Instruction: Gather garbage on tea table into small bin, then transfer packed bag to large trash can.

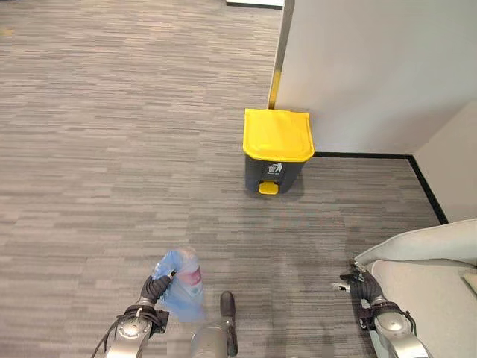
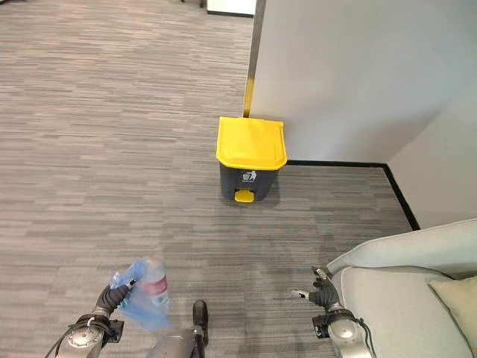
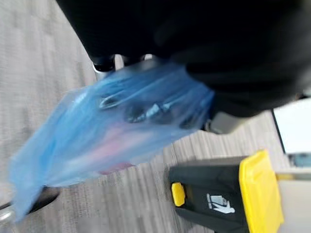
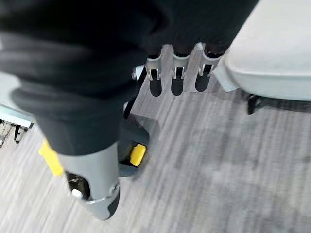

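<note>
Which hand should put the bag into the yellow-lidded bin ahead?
Left. The left hand already grips the blue bag, and the bin stands ahead with its lid shut. The right hand hangs empty by the sofa.

My 2 head eyes look steeply down from high over the carpet [image 1: 112,149], sharing the yellow-lidded bin [image 1: 277,149] well ahead by the wall [image 2: 358,74], while each wrist camera peers along its own hand from very close, both catching that bin.
</note>
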You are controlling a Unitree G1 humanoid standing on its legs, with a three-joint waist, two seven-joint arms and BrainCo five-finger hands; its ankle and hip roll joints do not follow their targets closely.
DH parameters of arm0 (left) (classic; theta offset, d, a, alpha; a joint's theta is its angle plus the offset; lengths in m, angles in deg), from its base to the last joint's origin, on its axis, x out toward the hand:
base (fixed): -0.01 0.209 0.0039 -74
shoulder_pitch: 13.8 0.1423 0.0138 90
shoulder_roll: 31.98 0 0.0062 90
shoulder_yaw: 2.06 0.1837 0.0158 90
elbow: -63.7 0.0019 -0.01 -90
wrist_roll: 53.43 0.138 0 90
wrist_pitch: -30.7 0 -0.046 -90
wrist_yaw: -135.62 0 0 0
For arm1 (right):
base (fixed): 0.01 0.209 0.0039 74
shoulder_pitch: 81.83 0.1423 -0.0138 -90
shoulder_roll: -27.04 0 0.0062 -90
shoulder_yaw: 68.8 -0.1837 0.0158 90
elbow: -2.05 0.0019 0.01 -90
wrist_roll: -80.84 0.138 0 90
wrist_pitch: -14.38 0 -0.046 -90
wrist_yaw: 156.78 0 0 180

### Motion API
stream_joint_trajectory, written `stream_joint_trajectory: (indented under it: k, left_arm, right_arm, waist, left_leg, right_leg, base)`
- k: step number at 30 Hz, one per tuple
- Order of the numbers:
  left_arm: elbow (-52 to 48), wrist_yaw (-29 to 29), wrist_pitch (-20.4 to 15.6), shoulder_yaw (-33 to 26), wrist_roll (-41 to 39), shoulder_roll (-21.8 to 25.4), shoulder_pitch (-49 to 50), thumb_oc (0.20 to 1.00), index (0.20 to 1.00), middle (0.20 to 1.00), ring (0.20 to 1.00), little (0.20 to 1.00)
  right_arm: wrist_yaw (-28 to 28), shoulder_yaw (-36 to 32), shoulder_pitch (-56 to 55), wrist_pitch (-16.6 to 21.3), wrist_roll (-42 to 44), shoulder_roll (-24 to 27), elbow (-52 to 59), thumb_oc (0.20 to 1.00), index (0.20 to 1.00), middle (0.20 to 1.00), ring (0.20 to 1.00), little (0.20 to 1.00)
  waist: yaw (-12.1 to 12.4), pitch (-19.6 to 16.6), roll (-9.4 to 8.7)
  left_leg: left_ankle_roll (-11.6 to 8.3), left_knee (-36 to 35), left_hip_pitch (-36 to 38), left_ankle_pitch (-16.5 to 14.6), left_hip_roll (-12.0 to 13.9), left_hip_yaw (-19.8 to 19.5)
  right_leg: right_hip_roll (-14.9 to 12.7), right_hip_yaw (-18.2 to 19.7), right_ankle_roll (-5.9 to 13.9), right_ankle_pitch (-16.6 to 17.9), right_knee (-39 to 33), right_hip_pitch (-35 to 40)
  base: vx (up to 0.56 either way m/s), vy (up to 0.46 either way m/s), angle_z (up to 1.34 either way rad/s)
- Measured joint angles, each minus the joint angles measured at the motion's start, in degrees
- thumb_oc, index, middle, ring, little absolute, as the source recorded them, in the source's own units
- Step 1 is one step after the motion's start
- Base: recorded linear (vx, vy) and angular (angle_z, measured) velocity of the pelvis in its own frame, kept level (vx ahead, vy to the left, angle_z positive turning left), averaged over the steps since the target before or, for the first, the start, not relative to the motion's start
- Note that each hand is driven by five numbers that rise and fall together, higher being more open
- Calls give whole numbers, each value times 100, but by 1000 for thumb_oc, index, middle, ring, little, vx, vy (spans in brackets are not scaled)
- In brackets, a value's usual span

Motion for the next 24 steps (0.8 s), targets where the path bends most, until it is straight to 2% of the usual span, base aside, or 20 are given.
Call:
stream_joint_trajectory:
  k: [1,2,3,5,7,8,11,12,13,14,15,18,19,20,21,22,24]
  left_arm:
    - [-1,1,0,22,0,36,-84,200,200,200,200,200]
    - [-17,42,-14,15,-2,105,-186,200,200,200,200,200]
    - [4,69,-5,21,-1,135,-227,200,200,200,200,200]
    - [0,84,-12,32,-2,135,-279,200,200,200,200,200]
    - [14,119,-19,20,-2,144,-318,200,200,200,200,200]
    - [25,154,-19,16,-3,139,-329,200,200,200,200,200]
    - [86,205,-20,-25,-3,126,-154,200,200,200,200,200]
    - [83,204,-19,-21,-2,140,-113,200,200,200,200,200]
    - [83,204,-19,-21,-2,140,-113,200,200,200,200,200]
    - [82,204,-23,-78,-3,126,-87,200,200,200,200,200]
    - [89,206,-18,-103,-3,86,-94,200,200,200,200,200]
    - [105,201,-12,-28,-1,60,-96,200,200,200,200,200]
    - [128,200,-18,-13,-1,-40,-111,200,200,200,200,200]
    - [104,201,-21,-17,-2,-82,-128,200,200,200,200,200]
    - [98,201,-22,-17,-2,-96,-157,200,200,200,200,200]
    - [95,198,-15,-20,-3,-200,-88,200,200,200,200,200]
    - [95,198,-11,-20,-4,-255,40,200,200,200,200,200]
  right_arm:
    - [-24,54,-27,10,-28,-3,76,1000,1000,1000,1000,1000]
    - [-50,87,109,4,-50,-59,68,1000,1000,1000,1000,1000]
    - [-55,97,216,12,-51,-78,87,1000,1000,1000,1000,1000]
    - [-54,87,320,8,-50,-71,78,1000,1000,1000,1000,1000]
    - [-53,86,358,10,-50,-54,80,1000,1000,1000,1000,1000]
    - [-50,81,379,-1,-49,-31,79,1000,1000,1000,1000,1000]
    - [-49,74,294,-7,-49,-39,42,1000,1000,1000,1000,1000]
    - [-46,63,294,-9,-49,-39,17,1000,1000,1000,1000,1000]
    - [-46,63,294,-9,-49,-39,17,1000,1000,1000,1000,1000]
    - [-46,78,223,-7,-49,-33,5,1000,1000,1000,1000,1000]
    - [-52,63,238,-11,-49,-29,14,1000,1000,1000,1000,1000]
    - [-53,55,166,-88,-49,-29,-9,1000,1000,1000,1000,1000]
    - [-53,55,143,-120,-48,6,-114,1000,1000,1000,1000,1000]
    - [-50,49,148,-121,-47,31,-117,1000,1000,1000,1000,1000]
    - [-50,28,143,-119,-43,30,-118,1000,1000,1000,1000,1000]
    - [-43,-106,143,-99,-41,82,-73,1000,1000,1000,1000,1000]
    - [-32,-136,219,-87,-40,200,-88,1000,1000,1000,1000,1000]
  waist:
    - [-13,-3,-16]
    - [0,71,49]
    - [-48,140,108]
    - [-76,220,229]
    - [-76,259,278]
    - [-105,325,296]
    - [-100,348,264]
    - [-103,356,258]
    - [-103,356,258]
    - [-187,396,226]
    - [-213,374,181]
    - [-275,393,199]
    - [-381,389,339]
    - [-386,392,408]
    - [-404,396,395]
    - [-373,373,371]
    - [-346,349,454]
  left_leg:
    - [-1,-39,62,1,-81,-16]
    - [137,-215,334,-182,-139,-99]
    - [135,-331,490,-184,-183,-125]
    - [101,-528,760,-204,-203,-159]
    - [-88,-526,844,-341,-200,-205]
    - [-172,-507,931,-461,-207,-186]
    - [-180,-507,1277,-665,-227,-151]
    - [-159,-507,1329,-681,-235,-148]
    - [-159,-507,1329,-681,-235,-148]
    - [-277,-463,1428,-948,-227,-277]
    - [-278,-408,1446,-1054,-222,-357]
    - [-386,-408,1748,-1157,-159,-500]
    - [-573,-338,1985,-1277,75,-685]
    - [-624,-164,1966,-1301,210,-671]
    - [-668,227,1811,-1289,289,-611]
    - [-784,1460,1392,-1234,522,-431]
    - [-906,2231,1211,-1160,784,-411]
  right_leg:
    - [-92,11,47,-29,165,-183]
    - [-293,-147,121,-73,601,-729]
    - [-384,-263,63,-110,662,-939]
    - [-442,-468,51,-162,281,-1238]
    - [-410,-526,24,13,-172,-1644]
    - [-419,-646,-51,397,-657,-1960]
    - [-444,-915,77,1235,-1750,-1989]
    - [-447,-937,50,1405,-1927,-2002]
    - [-447,-937,50,1405,-1927,-2002]
    - [-465,-942,68,1704,-2083,-2173]
    - [-494,-958,93,1855,-2217,-2201]
    - [-429,-913,46,2088,-2763,-1894]
    - [-311,-922,-117,2458,-2707,-1575]
    - [-205,-938,-144,2446,-2601,-1533]
    - [-147,-964,-214,2477,-2602,-1466]
    - [-19,-1076,-748,2524,-2645,-1159]
    - [203,-1054,-818,2310,-2634,-974]
  base:
    - [351,171,-8]
    - [380,128,-6]
    - [385,95,-6]
    - [192,5,10]
    - [229,-65,13]
    - [456,-111,26]
    - [206,-74,6]
    - [304,-179,1]
    - [308,-182,11]
    - [473,-244,18]
    - [332,-172,22]
    - [354,-252,37]
    - [358,-361,81]
    - [264,-288,75]
    - [323,-327,42]
    - [226,-209,17]
    - [267,-192,-20]
